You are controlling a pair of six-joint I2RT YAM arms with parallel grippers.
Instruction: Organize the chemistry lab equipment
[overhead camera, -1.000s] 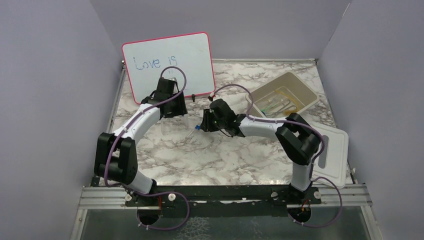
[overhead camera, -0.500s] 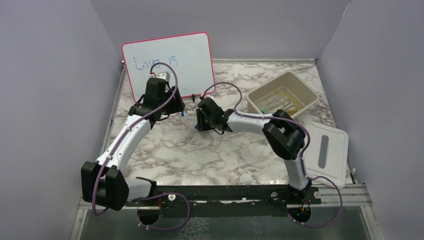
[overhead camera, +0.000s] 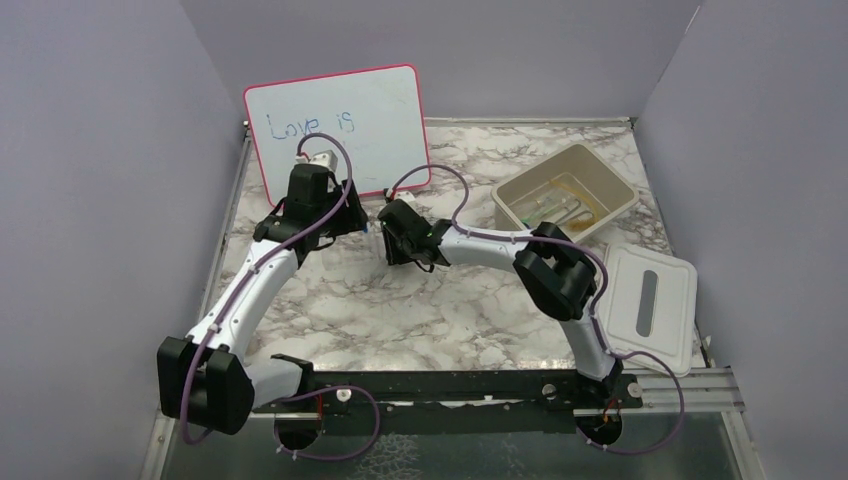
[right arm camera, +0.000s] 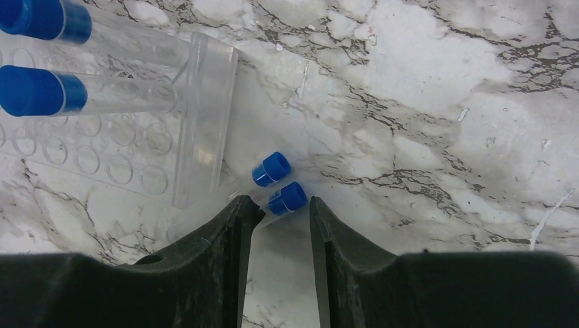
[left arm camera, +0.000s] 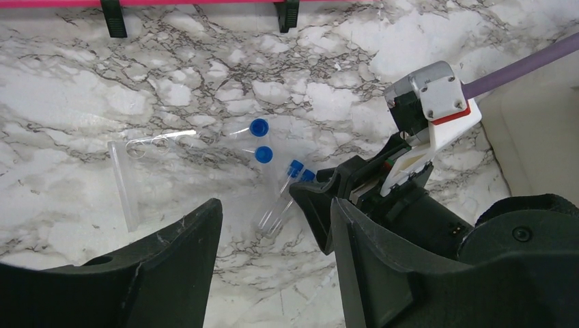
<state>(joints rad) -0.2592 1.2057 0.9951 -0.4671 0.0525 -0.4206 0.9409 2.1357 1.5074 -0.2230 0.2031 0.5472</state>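
The pink-framed whiteboard (overhead camera: 340,130) stands at the left rear of the desk (overhead camera: 400,310). Just in front of it the left jaws hang apart and empty above a clear rack (left arm camera: 126,184) lying on the marble, with two blue-capped tubes (left arm camera: 258,128) standing upright in it. Right of the rack, two loose tubes (left arm camera: 276,205) with blue caps lie side by side. The right jaws stand apart at their capped ends, clamped on neither. Farther right sits the beige tub (overhead camera: 520,195) holding small items, and its lid (overhead camera: 680,300) lies flat nearer the right edge.
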